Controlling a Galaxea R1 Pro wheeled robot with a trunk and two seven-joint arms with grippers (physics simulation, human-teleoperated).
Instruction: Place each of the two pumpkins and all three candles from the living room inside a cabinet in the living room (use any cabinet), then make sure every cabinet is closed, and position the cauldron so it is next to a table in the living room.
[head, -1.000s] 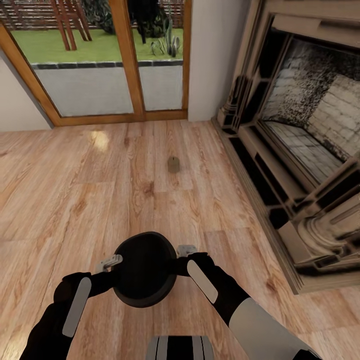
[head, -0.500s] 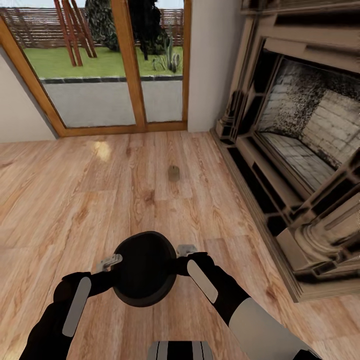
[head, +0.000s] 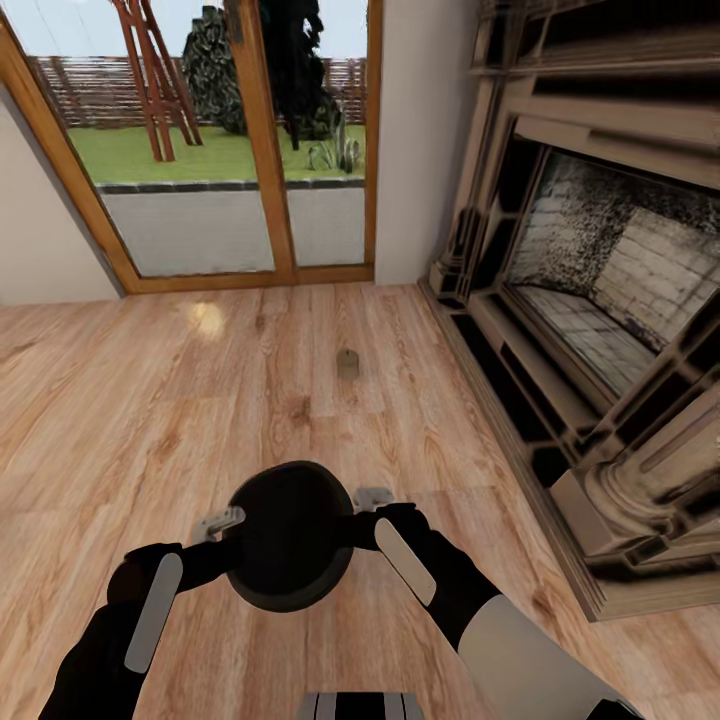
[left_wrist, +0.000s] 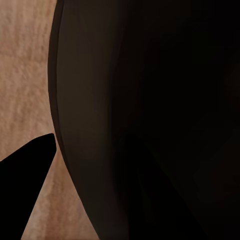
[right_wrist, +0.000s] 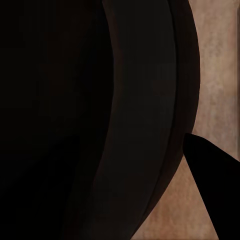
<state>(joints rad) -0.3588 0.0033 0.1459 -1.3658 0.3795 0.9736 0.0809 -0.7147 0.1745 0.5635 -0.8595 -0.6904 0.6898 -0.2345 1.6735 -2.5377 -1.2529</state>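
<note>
A round black cauldron hangs low in front of me, held between both arms above the wood floor. On its left rim my left gripper is shut, and my right gripper is shut on the right rim. The cauldron's dark wall looms close in the left wrist view beside one dark fingertip. In the right wrist view the cauldron wall is just as near. One small beige candle stands alone on the floor ahead. The pumpkins, cabinet and table are out of view.
A large stone-and-brick fireplace with a stepped hearth runs along the right side. Wood-framed glass doors to a garden close the far wall. Bare wood floor spreads ahead and to the left.
The whole picture has shifted down, so the head camera has tilted up and shows more of the garden. Arms and cauldron keep their places relative to me.
</note>
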